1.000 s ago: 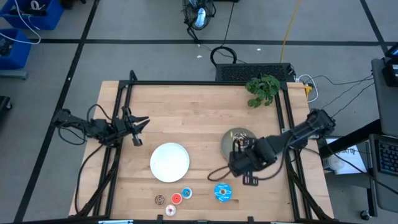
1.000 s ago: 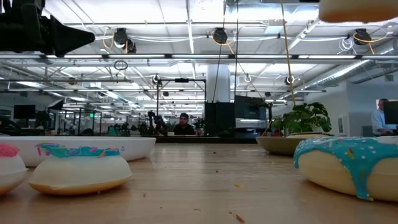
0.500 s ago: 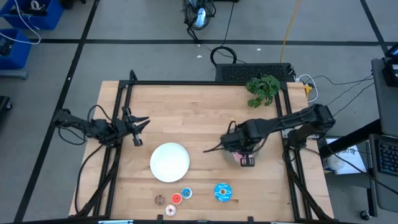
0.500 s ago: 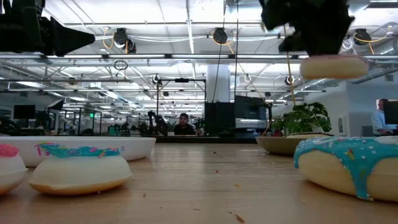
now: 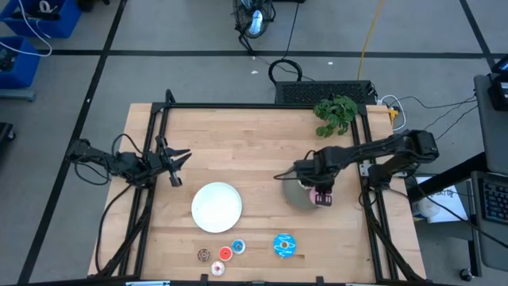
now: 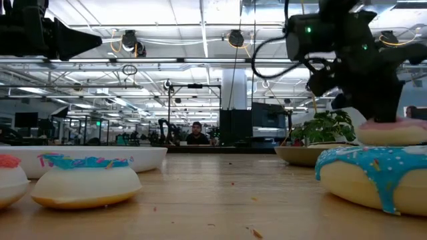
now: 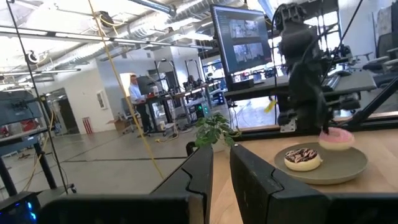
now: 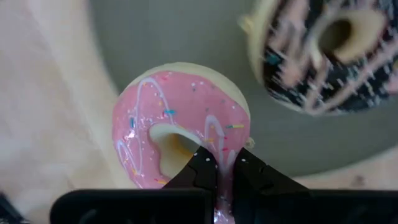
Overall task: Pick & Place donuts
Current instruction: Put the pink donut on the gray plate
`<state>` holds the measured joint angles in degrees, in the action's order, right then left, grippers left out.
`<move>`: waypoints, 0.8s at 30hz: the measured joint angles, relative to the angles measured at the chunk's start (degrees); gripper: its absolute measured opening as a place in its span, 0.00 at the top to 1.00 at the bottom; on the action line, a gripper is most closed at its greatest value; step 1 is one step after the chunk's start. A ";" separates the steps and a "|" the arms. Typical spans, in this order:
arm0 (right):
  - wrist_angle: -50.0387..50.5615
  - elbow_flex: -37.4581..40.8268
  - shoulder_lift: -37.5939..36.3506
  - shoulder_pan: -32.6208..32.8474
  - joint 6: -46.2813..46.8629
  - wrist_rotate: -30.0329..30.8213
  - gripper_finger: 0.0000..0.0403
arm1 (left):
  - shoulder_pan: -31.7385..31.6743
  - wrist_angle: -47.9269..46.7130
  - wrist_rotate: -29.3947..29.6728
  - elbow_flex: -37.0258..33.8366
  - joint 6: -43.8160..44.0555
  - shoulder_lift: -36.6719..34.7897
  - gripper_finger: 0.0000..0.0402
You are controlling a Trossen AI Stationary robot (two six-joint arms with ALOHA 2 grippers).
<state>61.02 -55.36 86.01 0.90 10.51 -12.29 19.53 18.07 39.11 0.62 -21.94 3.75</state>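
My right gripper [image 5: 321,196] is shut on the pink donut [image 8: 180,130] over the near rim of the grey plate [image 5: 297,195]. The sprinkled dark brown donut [image 8: 323,53] lies flat on that plate, beside the pink one. The large blue donut [image 5: 284,245] lies on the table near the near edge. To its left lie the tiny brown [image 5: 205,254], red [image 5: 225,253], blue [image 5: 237,247] and whitish-pink [image 5: 217,268] donuts. My left gripper [image 5: 178,167] waits open at the table's left edge. My right gripper holds the pink donut by its ring wall [image 8: 225,155], one finger in the hole and one outside. The fingers come from above, pointing down. The donut lies level below them, partly over the plate's rim and partly over the wood. Whether it rests on the plate I cannot tell.
A white plate [image 5: 217,206] sits left of the grey one, toward the table's middle. A green plant [image 5: 335,114] stands at the far right corner. A black frame [image 5: 238,106] runs along the table's edges. Bare wood lies between the plates and the far edge.
My right gripper has carried the pink donut from beside the large blue donut toward the far edge and over the grey plate. It has then come down, so the donut has dropped from high above the table to about plate level. The fingers have stayed shut on it.
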 joint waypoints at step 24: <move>-3.02 2.60 0.01 -3.77 0.74 -4.31 0.97 | -0.01 0.00 0.00 0.00 -0.05 -0.01 0.84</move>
<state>58.00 -52.76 86.02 -2.87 11.24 -16.60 19.52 18.06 39.11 0.62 -22.00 3.74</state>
